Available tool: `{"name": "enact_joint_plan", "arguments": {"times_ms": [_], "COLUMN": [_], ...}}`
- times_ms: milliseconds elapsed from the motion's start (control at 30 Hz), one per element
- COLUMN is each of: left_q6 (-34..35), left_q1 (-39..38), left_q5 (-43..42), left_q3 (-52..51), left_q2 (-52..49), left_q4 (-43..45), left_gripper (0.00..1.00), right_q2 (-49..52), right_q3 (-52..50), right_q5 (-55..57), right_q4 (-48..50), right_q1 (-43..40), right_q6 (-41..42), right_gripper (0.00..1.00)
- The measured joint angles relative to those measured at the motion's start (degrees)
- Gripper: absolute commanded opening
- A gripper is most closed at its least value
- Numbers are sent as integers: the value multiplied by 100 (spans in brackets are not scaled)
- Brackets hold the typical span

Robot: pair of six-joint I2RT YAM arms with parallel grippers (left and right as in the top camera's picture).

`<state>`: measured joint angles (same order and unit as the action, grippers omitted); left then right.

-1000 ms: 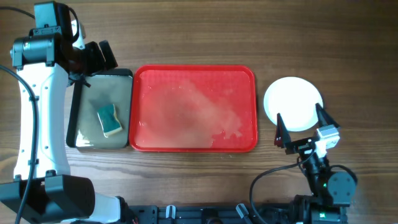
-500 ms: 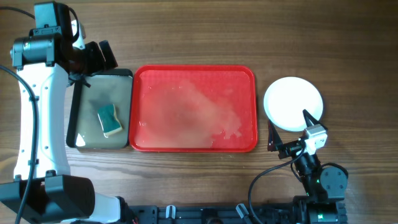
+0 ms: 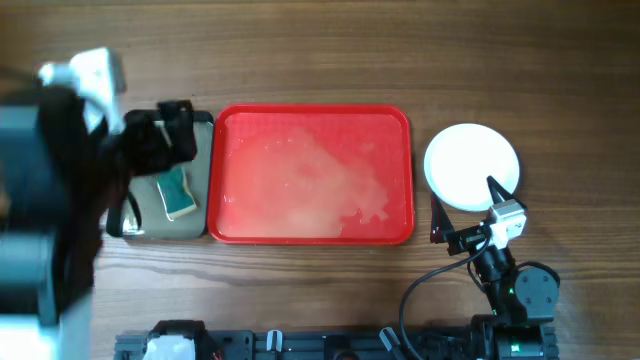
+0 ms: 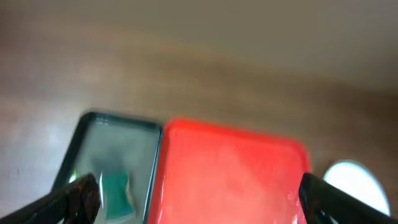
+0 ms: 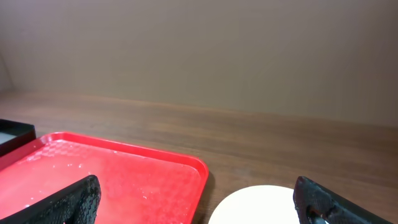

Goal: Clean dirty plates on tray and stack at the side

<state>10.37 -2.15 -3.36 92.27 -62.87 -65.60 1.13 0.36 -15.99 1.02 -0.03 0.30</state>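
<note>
The red tray (image 3: 310, 111) lies mid-table with a whitish wet film and no plate on it. It also shows in the left wrist view (image 4: 230, 180) and the right wrist view (image 5: 124, 180). One white plate (image 3: 472, 167) rests on the wood right of the tray, also in the right wrist view (image 5: 261, 208) and the left wrist view (image 4: 351, 180). I cannot tell whether other plates lie under it. My left gripper (image 3: 162, 138) is open and empty above the black tray's far corner (image 4: 199, 205). My right gripper (image 3: 466, 210) is open and empty at the plate's near edge (image 5: 196, 205).
A black tray (image 3: 150, 215) with a green sponge (image 3: 177, 193) sits against the red tray's left side. The left arm is blurred and close to the overhead camera, hiding the table's left edge. Bare wood lies beyond the trays.
The left arm has swung up toward the overhead camera, and its gripper has risen over the black tray. The right gripper turned and came down a second ago, then stayed still.
</note>
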Motion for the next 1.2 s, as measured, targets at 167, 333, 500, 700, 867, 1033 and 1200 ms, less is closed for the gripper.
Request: {"name": "enact_joint_plan", "arguments": {"times_ms": [167, 333, 500, 700, 867, 1033, 1200], "left_q6": [22, 22, 22, 24, 22, 24, 24], "left_q1": [7, 7, 109, 295, 341, 341, 341], "left_q5": [0, 0, 44, 44, 46, 46, 46], "left_q3": [-3659, -6966, -8706, -9147, -9169, -9169, -9169], "left_q2": [2439, 4358, 5486, 6033, 6207, 6207, 6207], "left_q4": [3630, 6253, 6857, 6172, 6148, 6148, 6148], "left_gripper": [100, 100, 100, 100, 100, 100, 100], "right_q2": [11, 20, 20, 22, 20, 20, 20], "right_q3": [0, 0, 0, 0, 0, 0, 0], "right_q5": [2, 2, 2, 2, 2, 2, 2], "right_q4": [4, 0, 0, 2, 4, 4, 4], "right_q1": [0, 0, 0, 0, 0, 0, 0], "right_q6": [0, 0, 0, 0, 0, 0, 0], "right_gripper": [100, 100, 100, 100, 100, 100, 100]}}
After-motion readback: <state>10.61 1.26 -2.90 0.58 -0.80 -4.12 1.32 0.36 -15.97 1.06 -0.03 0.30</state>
